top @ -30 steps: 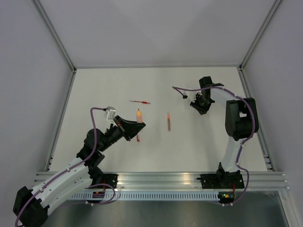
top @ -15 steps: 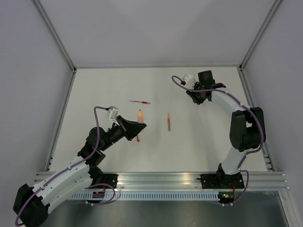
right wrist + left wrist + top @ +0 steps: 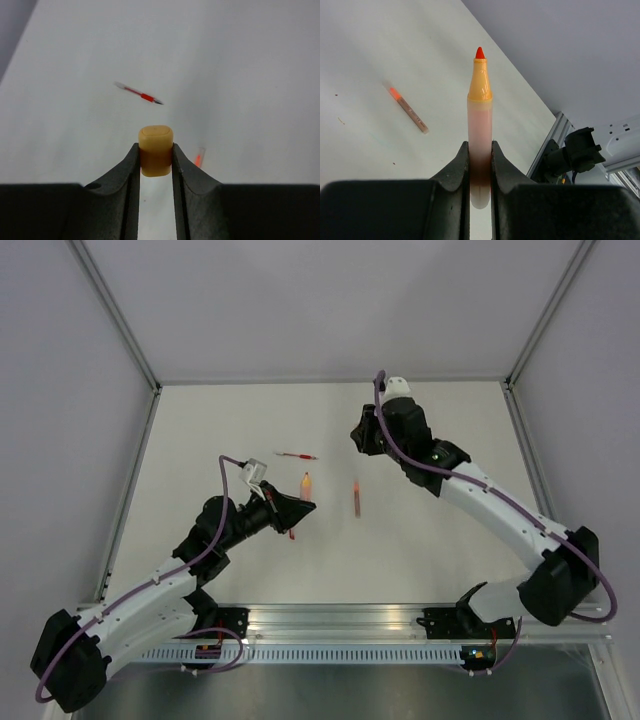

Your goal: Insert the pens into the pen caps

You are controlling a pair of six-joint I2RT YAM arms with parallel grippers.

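Two halves are in hand, both above the table (image 3: 200,430). Your left gripper (image 3: 480,147) is clamped on the tail of the orange pen (image 3: 480,100), tip pointing out. Your right gripper (image 3: 155,150) pinches the orange cap (image 3: 156,137). Line the cap's open mouth (I can't tell which way it faces) along the pen's axis, then close slowly, because a tail-held pen may pivot. Since a second ago the right arm has swung in from the far right toward the pen, and the left has edged forward.
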